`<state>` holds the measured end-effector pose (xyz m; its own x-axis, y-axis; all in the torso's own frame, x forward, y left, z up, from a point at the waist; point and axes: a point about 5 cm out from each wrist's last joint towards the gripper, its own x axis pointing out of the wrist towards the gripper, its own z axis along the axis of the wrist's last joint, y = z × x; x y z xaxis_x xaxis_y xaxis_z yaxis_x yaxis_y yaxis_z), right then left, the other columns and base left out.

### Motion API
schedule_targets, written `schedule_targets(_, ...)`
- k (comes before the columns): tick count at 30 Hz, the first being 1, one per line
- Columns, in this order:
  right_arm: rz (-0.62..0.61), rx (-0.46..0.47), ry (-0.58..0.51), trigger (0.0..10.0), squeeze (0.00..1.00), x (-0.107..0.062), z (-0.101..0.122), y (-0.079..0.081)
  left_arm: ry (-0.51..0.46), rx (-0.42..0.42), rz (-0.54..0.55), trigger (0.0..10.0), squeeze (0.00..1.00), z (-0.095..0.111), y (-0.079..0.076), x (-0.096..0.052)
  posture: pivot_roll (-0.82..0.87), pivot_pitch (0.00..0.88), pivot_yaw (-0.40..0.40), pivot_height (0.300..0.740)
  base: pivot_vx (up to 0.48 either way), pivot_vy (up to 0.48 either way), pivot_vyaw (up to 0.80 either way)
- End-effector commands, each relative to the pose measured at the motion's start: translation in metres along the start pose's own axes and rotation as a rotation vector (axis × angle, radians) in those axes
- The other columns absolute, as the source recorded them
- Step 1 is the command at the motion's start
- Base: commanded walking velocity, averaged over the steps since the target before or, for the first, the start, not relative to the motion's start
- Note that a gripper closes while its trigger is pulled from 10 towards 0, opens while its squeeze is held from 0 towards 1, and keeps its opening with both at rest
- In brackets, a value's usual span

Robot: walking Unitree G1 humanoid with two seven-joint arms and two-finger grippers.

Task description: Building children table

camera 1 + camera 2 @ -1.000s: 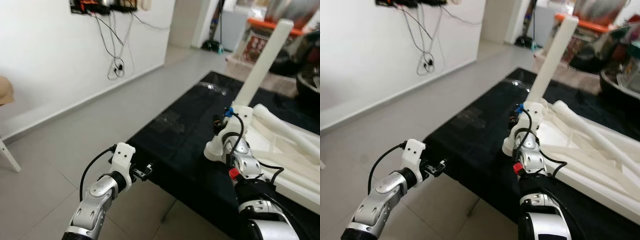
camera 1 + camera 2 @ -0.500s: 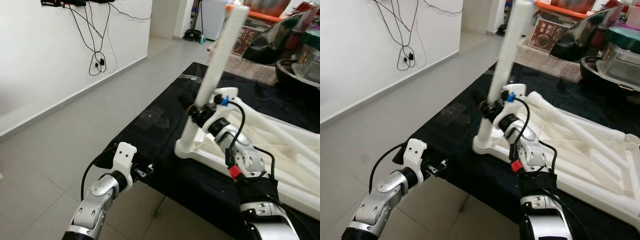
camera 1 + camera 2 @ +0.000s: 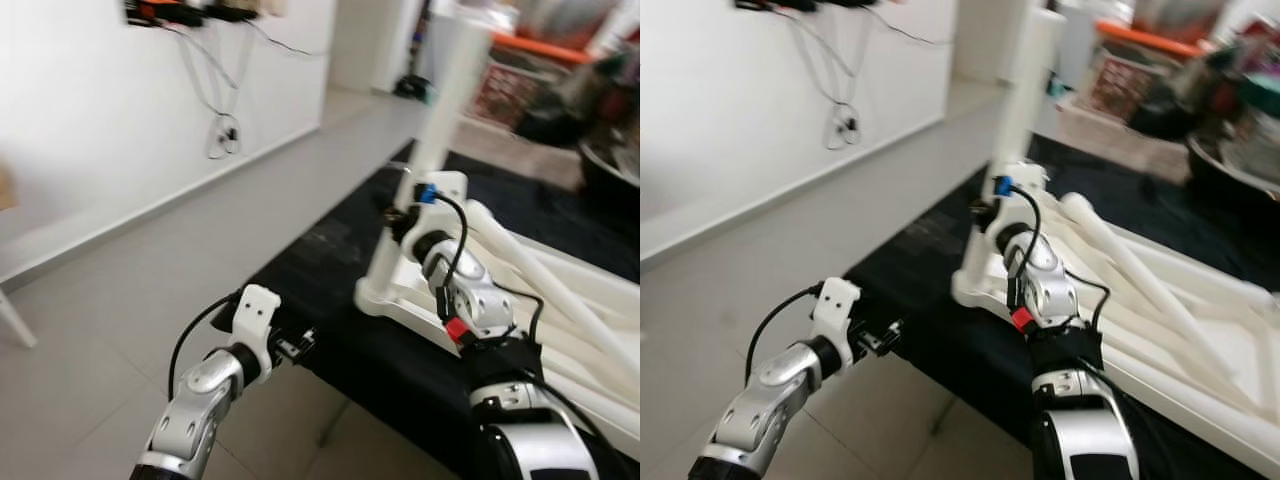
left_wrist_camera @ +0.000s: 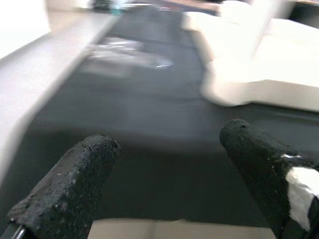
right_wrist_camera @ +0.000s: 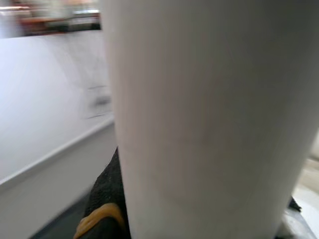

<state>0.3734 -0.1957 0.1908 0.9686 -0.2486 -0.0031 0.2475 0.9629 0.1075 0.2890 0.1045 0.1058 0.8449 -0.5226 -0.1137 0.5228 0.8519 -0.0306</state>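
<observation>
On the black mat (image 3: 330,270) — right pincer (image 3: 400,215) seemingly gripping white leg (image 3: 440,110).

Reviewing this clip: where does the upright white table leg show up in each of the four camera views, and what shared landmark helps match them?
Left eye view: white table leg stands upright, upper centre-right, right gripper clamped near its base.
Right eye view: leg upper centre, rising from the tabletop's corner.
Left wrist view: only a blurred white shape above the tabletop's corner; leg uncertain.
Right wrist view: leg close up.
Shared landmark: black mat under the white tabletop.
</observation>
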Motion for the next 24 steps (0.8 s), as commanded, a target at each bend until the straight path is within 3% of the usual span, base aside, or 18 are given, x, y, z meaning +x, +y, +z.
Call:
schedule_targets(1,-0.194,-0.031,0.161,0.0,0.0,-0.007,-0.036,-0.031,0.004,-0.009,-0.009,10.0,0.0,-0.001,-0.003,0.001,0.01,0.0,-0.131,0.74,0.0,0.0,0.0)
schedule_targets(5,-0.215,-0.044,0.158,0.0,0.0,-0.017,-0.038,-0.024,0.006,-0.009,-0.006,10.0,0.0,-0.002,-0.002,0.0,0.01,0.0,-0.13,0.74,0.0,0.0,0.0)
schedule_targets(7,-0.208,-0.05,0.14,0.0,0.0,-0.027,-0.038,-0.01,0.008,-0.01,-0.005,10.0,0.0,-0.002,-0.002,-0.001,0.01,0.0,-0.132,0.74,0.0,0.0,0.0)
schedule_targets(13,-0.232,-0.066,0.148,0.0,0.0,-0.029,-0.04,-0.001,0.007,-0.012,-0.005,10.0,0.0,-0.002,-0.003,0.0,0.01,0.0,-0.133,0.74,0.0,0.0,0.0)
schedule_targets(14,-0.189,-0.063,0.16,7.3,0.0,-0.028,-0.041,0.007,0.006,-0.012,-0.004,10.0,0.0,-0.002,-0.003,0.0,0.01,0.0,-0.136,0.74,0.0,0.0,0.0)
schedule_targets(15,-0.155,-0.062,0.169,7.3,0.0,-0.028,-0.042,0.012,0.005,-0.012,-0.004,10.0,0.0,-0.002,-0.003,0.0,0.01,0.0,-0.136,0.74,0.0,0.0,0.0)
schedule_targets(16,-0.122,-0.026,0.144,10.0,0.0,-0.028,-0.039,0.017,0.004,-0.011,-0.003,10.0,0.0,-0.002,-0.002,0.001,0.01,0.0,-0.136,0.74,0.0,0.0,0.0)
schedule_targets(17,-0.107,0.0,0.124,10.0,0.0,-0.029,-0.037,0.019,0.004,-0.011,-0.003,10.0,0.0,-0.002,-0.002,0.001,0.01,0.0,-0.136,0.74,0.0,0.0,0.0)
schedule_targets(18,-0.082,-0.009,0.102,10.0,1.0,-0.029,-0.034,0.02,0.003,-0.01,-0.002,10.0,0.0,-0.002,-0.002,0.001,0.01,0.0,-0.139,0.74,0.0,0.0,0.0)
schedule_targets(22,0.001,-0.014,0.068,10.0,1.0,-0.023,-0.02,0.025,0.002,-0.01,0.001,10.0,0.0,-0.002,-0.001,0.0,0.01,0.0,-0.139,0.74,0.0,0.0,0.0)
schedule_targets(23,0.082,0.036,0.048,10.0,0.0,-0.021,-0.013,0.031,0.002,-0.01,0.0,10.0,0.0,-0.002,-0.001,0.0,0.01,0.0,-0.135,0.74,0.0,0.0,0.0)
schedule_targets(24,0.14,0.071,0.033,10.0,0.0,-0.02,-0.009,0.035,0.002,-0.01,0.0,10.0,0.0,-0.002,-0.001,0.0,0.01,0.0,-0.135,0.74,0.0,0.0,0.0)
